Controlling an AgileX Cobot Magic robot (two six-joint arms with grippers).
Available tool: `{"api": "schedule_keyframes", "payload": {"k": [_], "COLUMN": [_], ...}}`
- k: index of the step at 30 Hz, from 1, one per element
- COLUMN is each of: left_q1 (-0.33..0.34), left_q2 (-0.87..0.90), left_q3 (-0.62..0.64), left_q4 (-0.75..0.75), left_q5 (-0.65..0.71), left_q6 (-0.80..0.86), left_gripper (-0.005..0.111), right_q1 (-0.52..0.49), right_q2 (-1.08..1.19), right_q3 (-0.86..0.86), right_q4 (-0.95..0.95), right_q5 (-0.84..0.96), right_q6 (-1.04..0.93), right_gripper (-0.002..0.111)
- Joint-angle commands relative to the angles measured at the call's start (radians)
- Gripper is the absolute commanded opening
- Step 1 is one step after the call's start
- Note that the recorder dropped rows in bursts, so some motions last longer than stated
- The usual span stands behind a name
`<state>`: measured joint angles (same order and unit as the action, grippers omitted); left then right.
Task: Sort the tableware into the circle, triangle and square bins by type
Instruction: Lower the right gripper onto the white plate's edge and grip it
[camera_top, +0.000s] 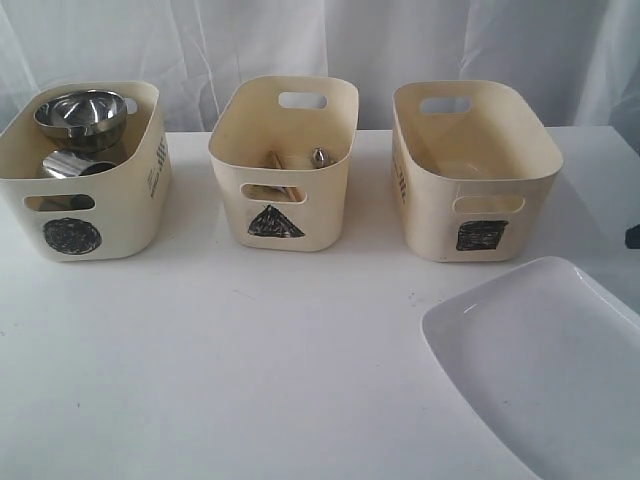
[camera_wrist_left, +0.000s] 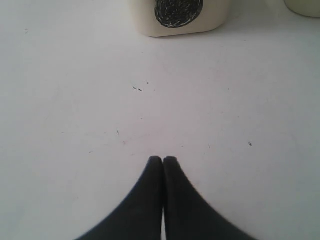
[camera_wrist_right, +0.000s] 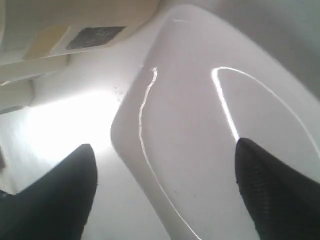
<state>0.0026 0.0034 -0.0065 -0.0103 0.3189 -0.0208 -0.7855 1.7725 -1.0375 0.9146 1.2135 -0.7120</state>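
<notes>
Three cream bins stand in a row: the circle bin (camera_top: 85, 200) holds a steel bowl (camera_top: 80, 115) and a steel mug (camera_top: 70, 165). The triangle bin (camera_top: 285, 190) holds wooden chopsticks (camera_top: 280, 168) and a steel utensil tip (camera_top: 319, 157). Nothing shows inside the square bin (camera_top: 475, 190). The large white plate (camera_top: 550, 365) lies on the table at the front right. My right gripper (camera_wrist_right: 165, 160) is open, its fingers straddling the plate's edge (camera_wrist_right: 150, 165). My left gripper (camera_wrist_left: 163, 160) is shut, empty, over bare table short of the circle bin (camera_wrist_left: 177, 17). Only a small piece of my right gripper shows in the exterior view, at the right edge.
The white table (camera_top: 230, 370) stretches in front of the bins. A white curtain (camera_top: 320, 40) hangs behind them. The square bin's mark (camera_wrist_right: 95, 35) shows close beyond the plate in the right wrist view.
</notes>
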Motion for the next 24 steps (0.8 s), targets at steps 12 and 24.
{"api": "schedule_keyframes", "payload": {"k": [12, 24], "left_q1": [-0.005, -0.005], "left_q2": [-0.003, -0.003], "left_q3": [0.007, 0.007], "left_q4": [-0.004, -0.004], "left_q5": [0.011, 0.011], "left_q6": [-0.001, -0.001], "left_gripper": [0.0, 0.0], "right_q1": [-0.298, -0.311], "right_q2": [-0.014, -0.013], "right_q3": [0.158, 0.28], "right_q4": [-0.015, -0.171], "right_q5": [-0.101, -0.25], "right_q6": [-0.184, -0.039], "right_gripper": [0.072, 0.072]}}
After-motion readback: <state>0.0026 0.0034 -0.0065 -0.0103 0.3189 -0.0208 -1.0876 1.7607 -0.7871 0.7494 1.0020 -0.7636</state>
